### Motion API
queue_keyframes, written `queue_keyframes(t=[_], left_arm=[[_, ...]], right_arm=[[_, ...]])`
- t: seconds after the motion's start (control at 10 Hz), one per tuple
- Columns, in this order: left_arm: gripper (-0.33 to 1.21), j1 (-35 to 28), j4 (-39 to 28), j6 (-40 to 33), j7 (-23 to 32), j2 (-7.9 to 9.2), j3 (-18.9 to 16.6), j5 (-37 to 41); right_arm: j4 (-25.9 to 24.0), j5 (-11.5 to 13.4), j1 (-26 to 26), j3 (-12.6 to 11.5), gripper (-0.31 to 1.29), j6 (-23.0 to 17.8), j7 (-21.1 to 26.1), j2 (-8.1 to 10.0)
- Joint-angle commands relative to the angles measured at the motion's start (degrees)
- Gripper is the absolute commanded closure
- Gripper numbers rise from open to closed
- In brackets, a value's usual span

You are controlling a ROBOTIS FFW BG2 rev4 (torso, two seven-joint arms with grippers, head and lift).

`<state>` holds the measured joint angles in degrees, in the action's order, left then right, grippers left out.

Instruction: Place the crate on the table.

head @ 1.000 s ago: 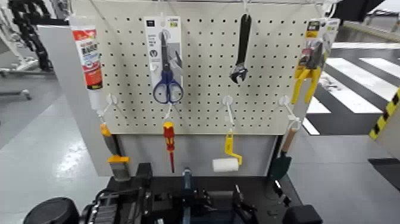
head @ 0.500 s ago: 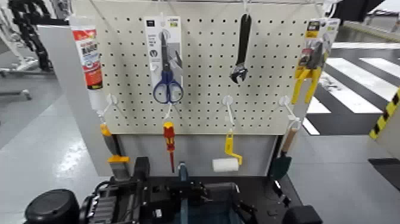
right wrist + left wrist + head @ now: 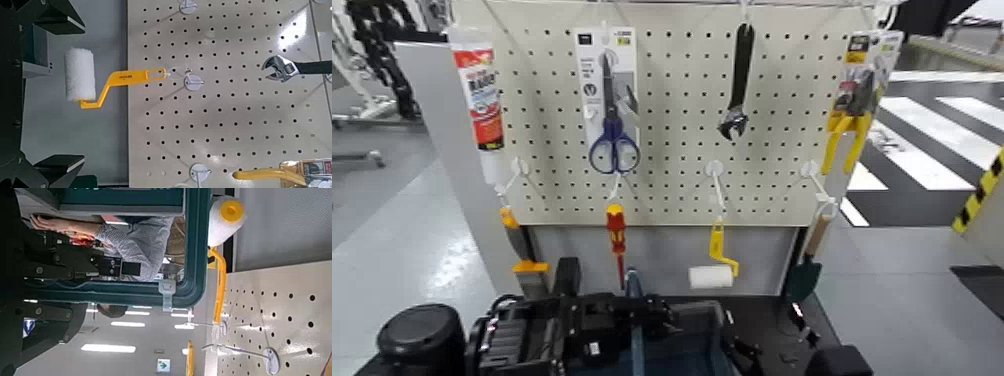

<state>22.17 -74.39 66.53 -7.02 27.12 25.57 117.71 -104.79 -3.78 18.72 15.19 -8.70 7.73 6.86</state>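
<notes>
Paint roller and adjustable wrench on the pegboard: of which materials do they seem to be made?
The paint roller has a fuzzy white sleeve, probably synthetic fleece, and a smooth yellow handle that looks like plastic. The adjustable wrench shows a shiny silver head, so likely polished or plated steel; its black handle could be coated metal or a grip.

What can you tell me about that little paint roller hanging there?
The paint roller has a white, fluffy-looking sleeve and a bent yellow frame joined to a slim yellow handle, which looks like plastic. A yellow cap closes one sleeve end. It hangs handle up from a white hook, its sleeve roughly level below the perforated pegboard. Neither end effector appears to hold it.
</notes>
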Motion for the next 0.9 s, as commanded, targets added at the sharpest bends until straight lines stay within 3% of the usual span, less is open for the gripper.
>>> queue_keyframes(t=[0.1,0.9], left_arm=[[1.18,2.62,2.24,0.0,-2.03,0.47,2.37,-1.34],[1.18,6.39,8.04,-0.44,-7.13,0.3,6.86,-4.42]], right_arm=[[0.02,0.0,-0.09,0.1,0.14,-0.09,0.0,-0.01],[0.11,-0.18,-0.09,0.19,0.14,-0.53,0.0,-0.09]])
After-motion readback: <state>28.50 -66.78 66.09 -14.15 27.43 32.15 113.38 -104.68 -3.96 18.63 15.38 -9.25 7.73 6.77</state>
